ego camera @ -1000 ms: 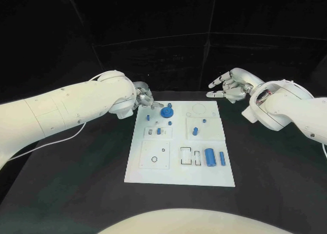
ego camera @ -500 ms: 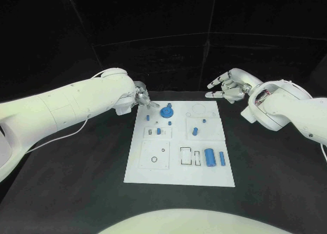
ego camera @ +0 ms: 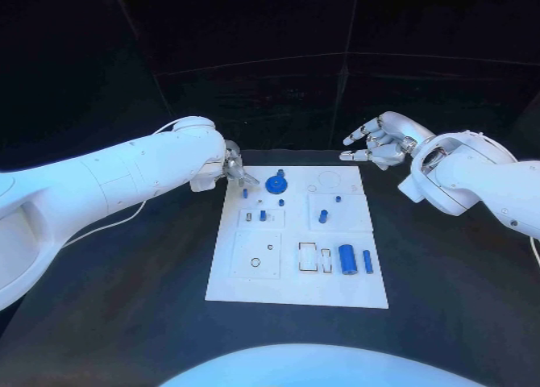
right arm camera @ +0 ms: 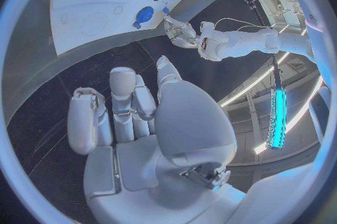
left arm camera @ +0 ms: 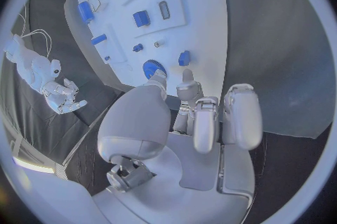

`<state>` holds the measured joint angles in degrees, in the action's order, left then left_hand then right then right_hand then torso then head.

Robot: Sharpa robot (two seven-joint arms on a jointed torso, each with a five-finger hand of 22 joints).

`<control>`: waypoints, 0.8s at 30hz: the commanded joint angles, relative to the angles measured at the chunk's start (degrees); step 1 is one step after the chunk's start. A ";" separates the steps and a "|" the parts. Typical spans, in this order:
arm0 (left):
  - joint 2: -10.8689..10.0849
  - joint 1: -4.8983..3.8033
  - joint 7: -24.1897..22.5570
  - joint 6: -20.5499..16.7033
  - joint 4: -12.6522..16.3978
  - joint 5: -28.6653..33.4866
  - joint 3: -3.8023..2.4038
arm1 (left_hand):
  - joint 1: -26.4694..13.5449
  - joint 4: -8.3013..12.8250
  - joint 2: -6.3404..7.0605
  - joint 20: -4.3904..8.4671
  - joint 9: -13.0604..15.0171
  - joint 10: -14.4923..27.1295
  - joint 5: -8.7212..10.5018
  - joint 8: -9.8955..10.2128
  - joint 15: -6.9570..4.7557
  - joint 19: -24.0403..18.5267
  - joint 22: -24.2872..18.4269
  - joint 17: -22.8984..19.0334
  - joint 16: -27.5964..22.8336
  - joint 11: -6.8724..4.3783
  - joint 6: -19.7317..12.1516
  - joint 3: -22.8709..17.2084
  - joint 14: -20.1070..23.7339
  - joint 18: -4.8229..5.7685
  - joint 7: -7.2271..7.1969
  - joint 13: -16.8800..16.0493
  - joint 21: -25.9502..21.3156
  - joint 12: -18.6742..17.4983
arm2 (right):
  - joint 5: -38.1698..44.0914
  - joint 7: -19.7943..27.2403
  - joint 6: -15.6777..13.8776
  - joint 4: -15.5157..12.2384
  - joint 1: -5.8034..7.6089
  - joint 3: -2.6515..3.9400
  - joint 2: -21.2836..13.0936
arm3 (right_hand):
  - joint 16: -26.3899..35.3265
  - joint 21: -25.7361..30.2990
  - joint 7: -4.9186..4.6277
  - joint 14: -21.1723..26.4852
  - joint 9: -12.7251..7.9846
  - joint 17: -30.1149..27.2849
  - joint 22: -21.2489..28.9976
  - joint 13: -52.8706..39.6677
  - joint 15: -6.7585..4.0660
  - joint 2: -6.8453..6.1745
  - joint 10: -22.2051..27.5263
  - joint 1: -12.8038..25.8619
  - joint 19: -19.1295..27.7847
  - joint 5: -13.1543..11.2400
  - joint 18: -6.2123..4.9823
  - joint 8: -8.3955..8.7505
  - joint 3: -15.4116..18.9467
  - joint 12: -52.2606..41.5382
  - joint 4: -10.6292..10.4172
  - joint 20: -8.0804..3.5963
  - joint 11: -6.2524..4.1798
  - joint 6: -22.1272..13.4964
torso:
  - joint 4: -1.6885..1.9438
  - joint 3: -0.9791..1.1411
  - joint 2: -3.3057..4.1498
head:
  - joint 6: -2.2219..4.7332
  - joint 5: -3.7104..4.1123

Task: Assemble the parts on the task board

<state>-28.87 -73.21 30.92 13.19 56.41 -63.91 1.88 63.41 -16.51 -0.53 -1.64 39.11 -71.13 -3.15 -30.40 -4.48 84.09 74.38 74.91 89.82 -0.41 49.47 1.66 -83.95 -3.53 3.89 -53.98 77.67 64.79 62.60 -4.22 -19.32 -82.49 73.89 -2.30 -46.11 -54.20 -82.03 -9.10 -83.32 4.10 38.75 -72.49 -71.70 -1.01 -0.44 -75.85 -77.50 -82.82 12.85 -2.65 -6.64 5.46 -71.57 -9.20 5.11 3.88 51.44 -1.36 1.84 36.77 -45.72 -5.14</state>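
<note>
My left hand [ego camera: 235, 169] hovers at the far left corner of the task board [ego camera: 296, 286], fingertips pointing down over the white plate. In the left wrist view the fingers [left arm camera: 188, 89] are drawn near each other, with nothing between them that I can see; one tip hangs just short of a small blue peg [left arm camera: 184, 58], and the round blue gear [ego camera: 276, 187] sits just beside it toward the middle of the board. I am not touching the board, only hovering above it.

I judge the step in hand to be picking up that small peg. To do it well I should lower straight down, pinch it low and square so it does not tip, and keep clear of the gear.

Further right, in the middle of the board, short blue pins [ego camera: 262, 215] stand in a raised tile and a blue oblong piece [ego camera: 322, 216] lies on the next tile. Toward the near edge a blue cylinder [ego camera: 346, 260] and a slimmer blue rod [ego camera: 367, 260] lie side by side next to empty rectangular slots, so most of the assembly looks undone.

My right hand [ego camera: 380, 142] waits past the board's far right corner, fingers apart and holding nothing, well clear of the parts.
</note>
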 commanded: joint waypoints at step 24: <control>1.81 0.24 0.35 4.82 -2.89 -0.90 -0.01 | 1.29 0.13 -0.44 -0.43 -0.59 -0.29 0.15 0.40 0.45 0.99 0.22 15.09 0.18 0.08 1.08 0.76 -6.05 0.14 -0.02 -0.29 0.41 0.57 | 0.23 0.57 0.20 0.32 0.09 0.04 0.49 | 0.06 0.40 0.04 0.06 -0.05 -0.03 0.11 0.04 0.04 0.22 0.06 0.11 0.51 0.36 -0.93 -0.38 0.11 0.18 -0.23 -0.04 0.00 -0.46 | 0.07 0.06 -0.04 | -0.31 -0.18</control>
<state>-27.19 -72.93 31.01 16.61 53.62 -64.41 1.90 64.14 -16.35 -0.77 -1.64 38.57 -71.14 -3.15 -30.20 -4.48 84.09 74.55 74.91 89.82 -0.41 50.28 2.13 -83.95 -3.53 3.88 -54.22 77.89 65.01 62.63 -4.16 -19.30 -82.14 73.89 -2.30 -45.69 -54.20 -81.82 -9.10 -83.32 4.10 38.75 -72.43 -71.71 -1.01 -0.44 -75.85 -77.51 -82.82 12.85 -2.65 -6.64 5.46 -71.57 -9.20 5.11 3.88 51.44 -1.32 1.89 36.74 -45.99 -5.29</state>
